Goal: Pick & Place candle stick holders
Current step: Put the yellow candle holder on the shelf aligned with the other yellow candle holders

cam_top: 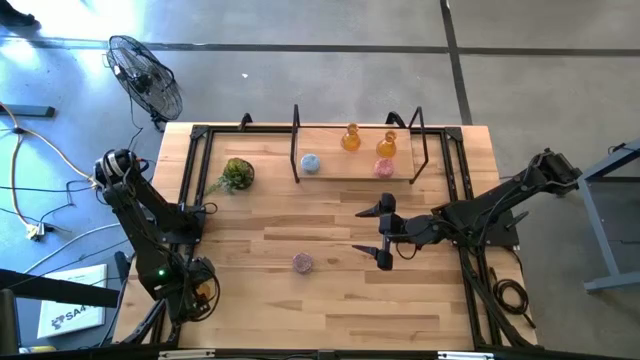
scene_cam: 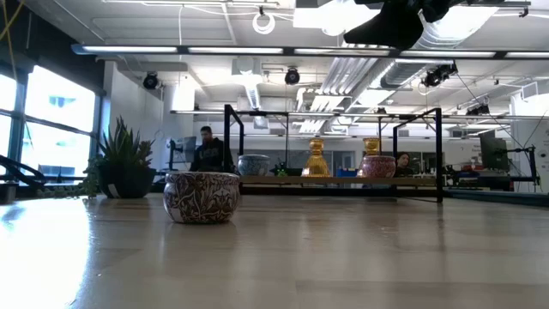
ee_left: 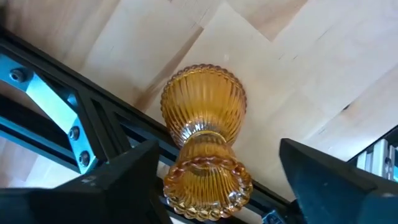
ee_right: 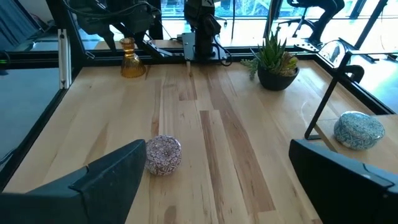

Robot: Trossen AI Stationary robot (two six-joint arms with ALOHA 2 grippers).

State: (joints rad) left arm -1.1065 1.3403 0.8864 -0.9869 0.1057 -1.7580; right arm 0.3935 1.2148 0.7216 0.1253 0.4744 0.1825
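An amber bottle-shaped candle stick holder [ee_left: 205, 112] stands upright on its base at the table's near left corner [ee_right: 130, 59]. My left gripper [ee_left: 221, 180] points down over it, open, with one finger on each side of its neck and rim; a wide gap shows on one side. A lilac patterned round holder [cam_top: 302, 263] sits mid-table [scene_cam: 202, 197]. My right gripper [cam_top: 383, 232] hovers open just to its right [ee_right: 214, 186]. Two amber holders [cam_top: 351, 138] [cam_top: 386, 145], a pale blue one [cam_top: 310, 163] and a pink one [cam_top: 384, 167] stand on the back shelf.
A raised wooden shelf [cam_top: 340, 178] in a black frame spans the table's far middle. A small potted plant [cam_top: 237, 175] stands at the far left. Black frame rails [ee_left: 93, 118] run along the table's edge beside the amber holder. A fan [cam_top: 145, 75] stands on the floor beyond.
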